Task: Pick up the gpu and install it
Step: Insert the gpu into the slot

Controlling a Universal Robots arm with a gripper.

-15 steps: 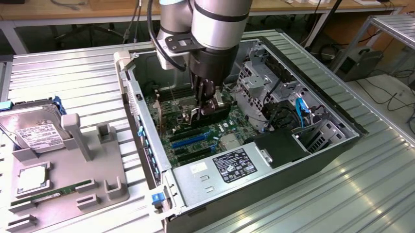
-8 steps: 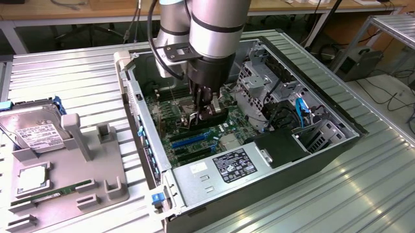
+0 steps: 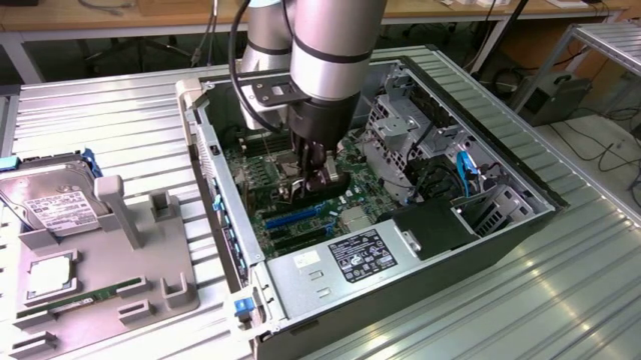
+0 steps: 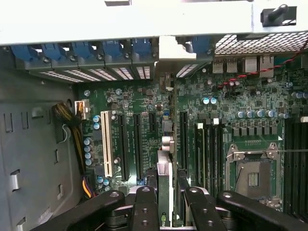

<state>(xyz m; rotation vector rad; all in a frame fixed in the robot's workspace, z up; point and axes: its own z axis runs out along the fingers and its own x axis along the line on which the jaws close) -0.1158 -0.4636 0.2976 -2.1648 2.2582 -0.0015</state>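
Observation:
My gripper (image 3: 317, 174) reaches down into the open computer case (image 3: 521, 217), just above the green motherboard (image 3: 255, 180). It is shut on the gpu (image 3: 329, 184), which shows as a dark card between the fingers. In the wrist view the gpu (image 4: 164, 168) is seen edge-on, a thin green board with a silver part, clamped between the black fingers (image 4: 144, 207) of the gripper (image 4: 168, 195). The card lines up with a black expansion slot (image 4: 183, 139) and points toward the case's rear slot openings (image 4: 168, 53). Whether it touches the slot I cannot tell.
A grey holder (image 3: 150, 255) at the exterior view's left carries a silver hard drive (image 3: 50, 199), a chip (image 3: 50, 274) and a green memory stick (image 3: 80, 300). Inside the case are the power supply (image 3: 346, 262), a metal drive cage (image 3: 401, 127), blue cables (image 3: 466, 169), the processor socket (image 4: 252, 173) and a white slot (image 4: 107, 149).

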